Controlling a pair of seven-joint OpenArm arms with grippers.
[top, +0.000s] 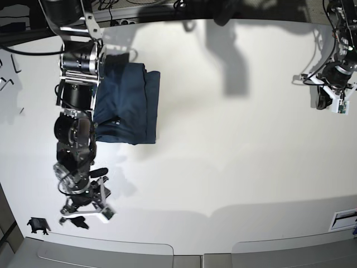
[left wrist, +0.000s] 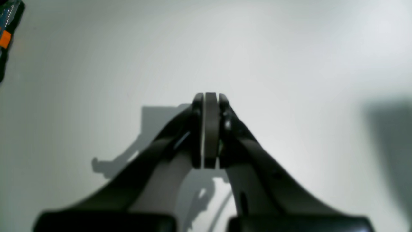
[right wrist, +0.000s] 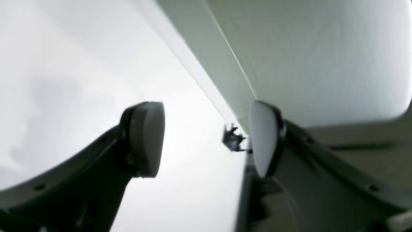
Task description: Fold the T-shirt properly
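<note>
White matte worktop (top: 223,156) fills the base view, mostly bare, with arm shadows across its far side and a lighter band near the front edge.

Plain dark navy-blue short-sleeved T-shirt (top: 131,106) lies folded into a compact rectangle on the worktop's far left in the base view. It sits flat, layered edges visible along its right side, left edge partly hidden behind the right arm. Nothing is gripping it.

Right arm (top: 75,120), black and silver, runs down the left of the base view from the top edge toward the near edge, overlapping the shirt's left side. Its right claw (top: 86,211) is low near the front edge, well apart from the shirt. Right wrist view shows the right claw (right wrist: 206,138) released: pale oval pads (right wrist: 146,138) stand wide apart, nothing between them, only worktop and its edge behind.

Left arm (top: 334,61) hangs at the far right of the base view, well away from the shirt. Left claw (left wrist: 210,129) is clenched: wrist view shows pads pressed together with only a thin light seam, holding nothing, bare worktop below.

Small black clip-like piece (top: 37,225) sits at the near left corner, just beside the worktop edge; also seen, blurred, in the right wrist view (right wrist: 233,139).
</note>
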